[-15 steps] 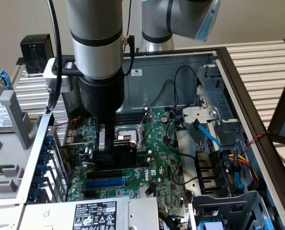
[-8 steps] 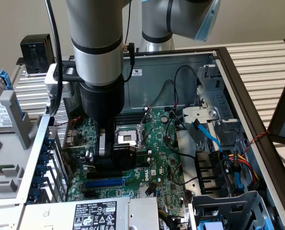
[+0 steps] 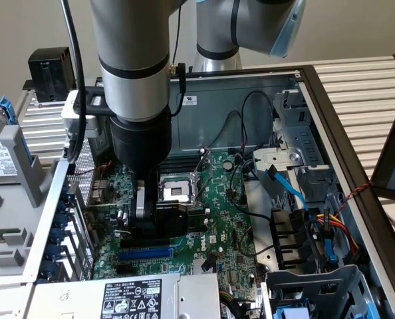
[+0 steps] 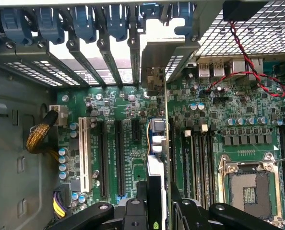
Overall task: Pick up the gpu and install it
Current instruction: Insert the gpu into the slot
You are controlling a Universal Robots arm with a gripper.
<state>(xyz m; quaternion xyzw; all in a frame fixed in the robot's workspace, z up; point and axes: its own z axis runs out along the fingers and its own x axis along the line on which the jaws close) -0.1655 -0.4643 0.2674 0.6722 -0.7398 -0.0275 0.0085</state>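
The exterior view sits outside and above the open computer case (image 3: 330, 100). It looks steeply down into the case from a middle distance, and the arm (image 3: 134, 66) stands close before the lens, covering part of the inside. The wrist view is mounted on the arm and faces straight down along the tool (image 4: 154, 206), close above the motherboard (image 4: 128, 158), so it meets the gpu (image 4: 156, 143) edge-on. Both views share the motherboard, its processor socket (image 4: 250, 189), and the blue slot clips (image 4: 85, 24) at the case's rear wall.
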